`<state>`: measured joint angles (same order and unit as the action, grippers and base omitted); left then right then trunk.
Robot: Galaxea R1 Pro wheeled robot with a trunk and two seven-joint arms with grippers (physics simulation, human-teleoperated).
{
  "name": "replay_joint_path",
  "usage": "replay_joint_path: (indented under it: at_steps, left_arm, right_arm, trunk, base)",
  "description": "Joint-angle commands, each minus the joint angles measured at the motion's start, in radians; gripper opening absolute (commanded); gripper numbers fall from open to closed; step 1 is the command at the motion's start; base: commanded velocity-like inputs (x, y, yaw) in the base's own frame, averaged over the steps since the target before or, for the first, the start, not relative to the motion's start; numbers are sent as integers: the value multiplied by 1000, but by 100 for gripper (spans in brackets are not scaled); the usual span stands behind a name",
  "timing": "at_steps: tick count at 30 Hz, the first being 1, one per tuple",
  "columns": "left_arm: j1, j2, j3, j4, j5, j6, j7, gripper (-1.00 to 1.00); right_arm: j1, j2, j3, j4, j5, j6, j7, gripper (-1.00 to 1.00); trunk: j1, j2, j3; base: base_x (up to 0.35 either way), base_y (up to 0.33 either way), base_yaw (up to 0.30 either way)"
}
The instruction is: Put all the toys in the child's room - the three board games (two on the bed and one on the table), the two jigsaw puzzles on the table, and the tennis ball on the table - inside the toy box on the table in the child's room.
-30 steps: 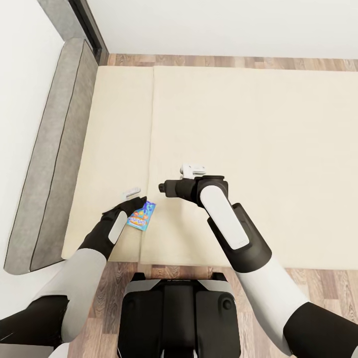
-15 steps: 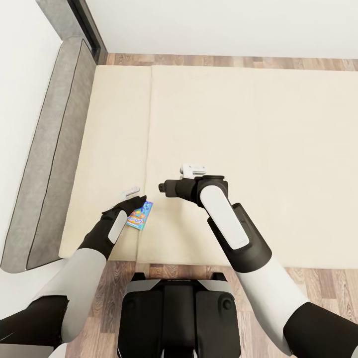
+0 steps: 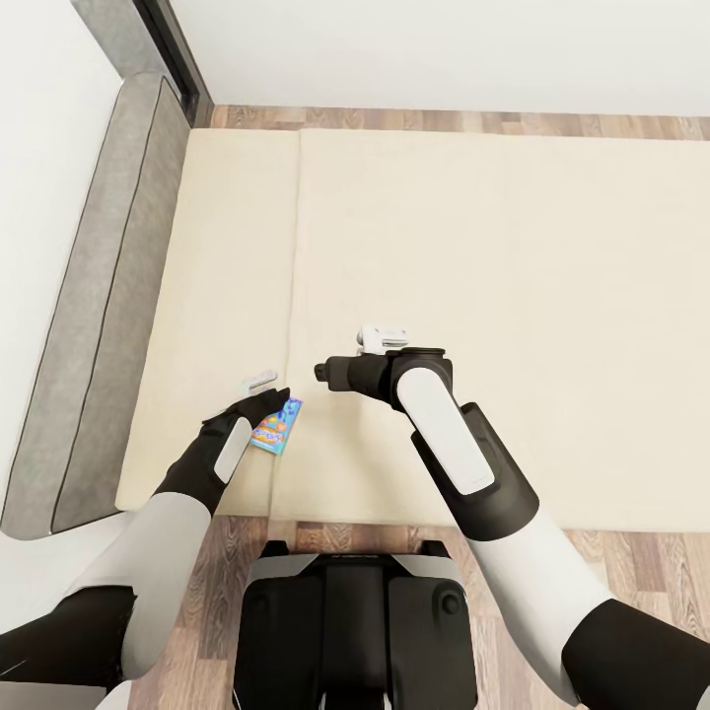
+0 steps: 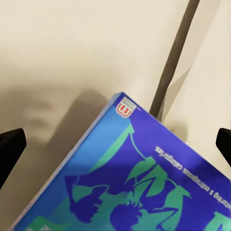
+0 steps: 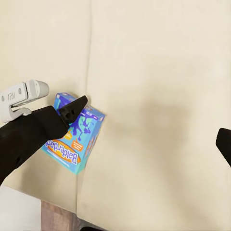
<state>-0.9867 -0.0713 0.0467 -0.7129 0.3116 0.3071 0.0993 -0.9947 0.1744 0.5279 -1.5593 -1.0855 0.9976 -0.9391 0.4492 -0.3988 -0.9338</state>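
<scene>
- Robot stands at the near edge of the bed (image 3: pixel 473 296); wood floor (image 3: pixel 335 537) shows between its base and the mattress. Grey padded headboard (image 3: pixel 108 296) lies beyond the left arm's outer side.
- Left end effector (image 3: pixel 264 392): is open over the small blue board game (image 3: pixel 277 427), the cartoon-printed one. Head view shows the box projecting from under the black fingers (image 3: pixel 279 398), tilted.
- Left wrist view: blue box (image 4: pixel 144 178) sits between the two dark finger tips at the frame edges, a corner pointing away from the wrist. It casts a shadow on the mattress below, but I judge it still resting on the bed, not lifted clear of it.
- State, left: open around the blue box, not yet gripping it, judged from the wide-apart finger tips in the wrist view.
- Right wrist view: the blue box (image 5: pixel 77 137) shows under the left end effector (image 5: pixel 72 108), close to the bed seam (image 5: pixel 89 96) and to the mattress's near edge.
- Right end effector (image 3: pixel 383 337): hovers over bare mattress, well apart from the box. One dark finger tip (image 5: pixel 224 144) shows at the frame edge with nothing near it. Released, grasping nothing.
- Progress (judgement): one bed game is within reach but not yet grasped. The pictured stretch of bed carries no second game. Toy box, desk, puzzles and ball cannot be assessed from here.
- Left to do: grasp this box and carry it to the toy box on the desk, then deal with whatever toys remain outside it.
</scene>
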Motion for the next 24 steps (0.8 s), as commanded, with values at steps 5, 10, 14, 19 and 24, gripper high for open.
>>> replay_joint_path:
  at_steps: [5, 10, 14, 19, 24]
  left_arm:
    - [0, -1, 2, 24, 20, 9, 12, 100]
    - [0, -1, 3, 23, 21, 9, 51, 100]
    - [0, -1, 3, 23, 21, 9, 66, 100]
    - [0, -2, 2, 23, 21, 9, 72, 100]
    - [0, -2, 3, 23, 21, 9, 73, 100]
  right_arm:
    - [-1, 0, 1, -1, -8, 4, -10, 100]
    - [-1, 0, 1, -1, -8, 4, -10, 100]
    - [-1, 0, 0, -1, -8, 4, -10, 100]
    - [-1, 0, 0, -1, -8, 4, -10, 100]
    - [-1, 0, 0, -1, -8, 4, -10, 100]
  trunk:
    - [1, -1, -1]
    - [1, -1, -1]
    - [1, -1, -1]
    - [1, -1, -1]
    - [1, -1, -1]
  base:
    - [-5, -6, 0]
    - [-1, -1, 0]
    - [0, 0, 0]
    - [0, 0, 0]
    - [-20, -13, 0]
